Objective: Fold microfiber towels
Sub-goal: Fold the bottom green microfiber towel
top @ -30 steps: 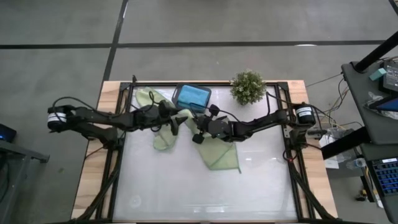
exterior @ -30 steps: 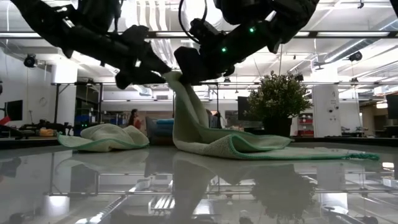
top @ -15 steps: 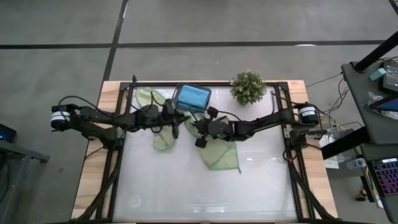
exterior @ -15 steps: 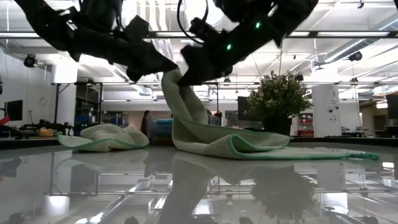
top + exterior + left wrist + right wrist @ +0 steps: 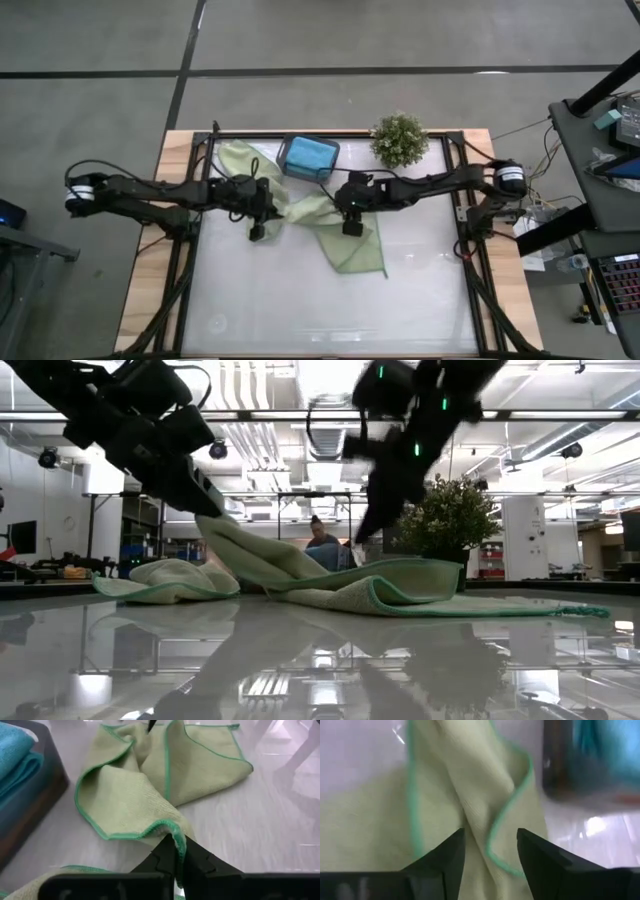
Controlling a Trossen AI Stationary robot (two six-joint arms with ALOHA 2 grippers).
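A light sage green microfiber towel (image 5: pixel 352 245) lies crumpled at the table's middle, most of it flat on the glass. My left gripper (image 5: pixel 176 854) is shut on one of its corners at its left end. My right gripper (image 5: pixel 490 851) stands open just above the towel's far middle part (image 5: pixel 480 805), with cloth showing beyond its fingers; whether it touches, I cannot tell. A second sage towel (image 5: pixel 238 160) lies bunched at the far left. Teal-blue towels (image 5: pixel 310 153) lie folded in the dark tray (image 5: pixel 283 162). My left gripper pinches the sage towel's green-hemmed corner (image 5: pixel 172 834) between its two fingers. The fingers slant down from the table's left side. The corner (image 5: pixel 215 525) is raised off the table, and the cloth slopes down from it to the rest, which lies on the glass.
A small bushy potted plant (image 5: pixel 400 140) stands at the far right of the tray. The near half of the glass table (image 5: pixel 300 310) holds nothing. People move in the room behind the table, as the low view shows.
My right gripper has opened, let go of the towel's raised top and swung toward the table's right. My left gripper has drawn the corner down and toward the table's left. The towel's tall peak has dropped to a low slope; its flat right part has stayed.
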